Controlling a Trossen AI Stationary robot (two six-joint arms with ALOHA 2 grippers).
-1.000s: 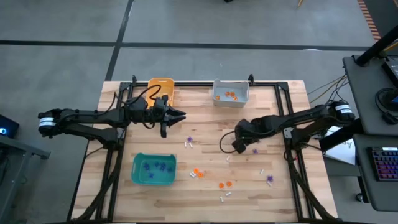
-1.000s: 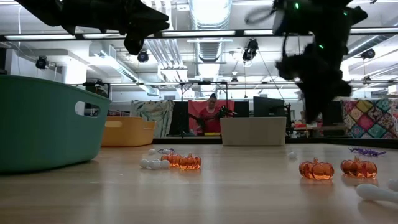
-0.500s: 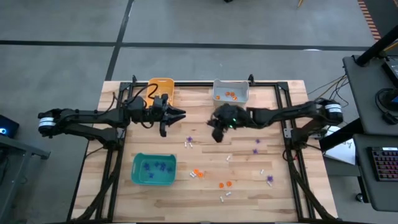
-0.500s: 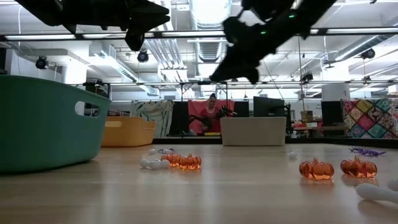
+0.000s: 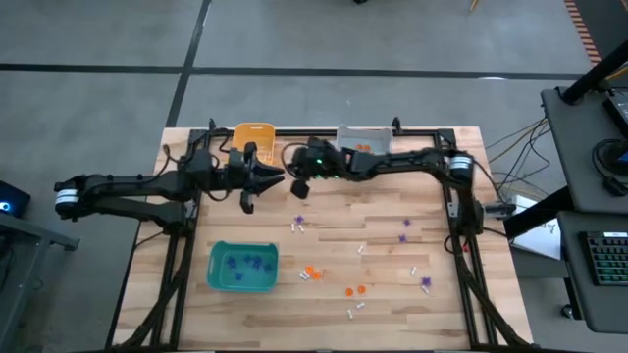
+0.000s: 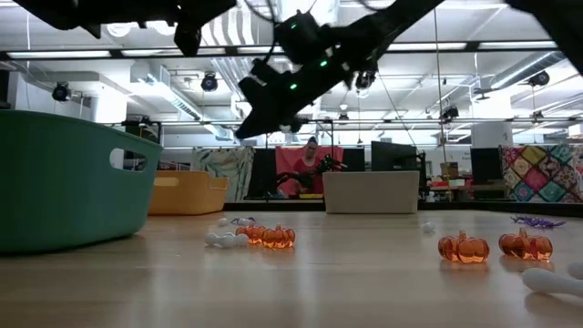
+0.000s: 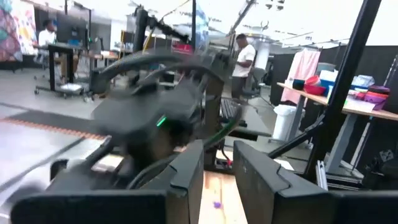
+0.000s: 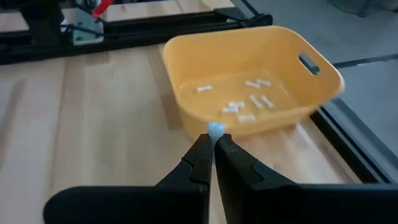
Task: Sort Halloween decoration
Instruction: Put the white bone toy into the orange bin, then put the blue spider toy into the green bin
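right arm [image 5: 392,165] stretched across table's [image 5: 324,294] far side toward yellow bin [image 8: 249,93] | right gripper [image 8: 214,144] jaws pinching a small white trinket [image 8: 215,129] just short of bin | left gripper [image 5: 280,178] raised beside it, jaws slightly apart, empty

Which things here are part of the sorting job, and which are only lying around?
Job:
right gripper, shut on a white trinket
yellow bin with white pieces
teal bin with purple pieces
grey bin with orange pieces
orange pumpkins on table

Around:
person behind
quilt

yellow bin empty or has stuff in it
Not empty: the yellow bin holds several small white trinkets on its floor.
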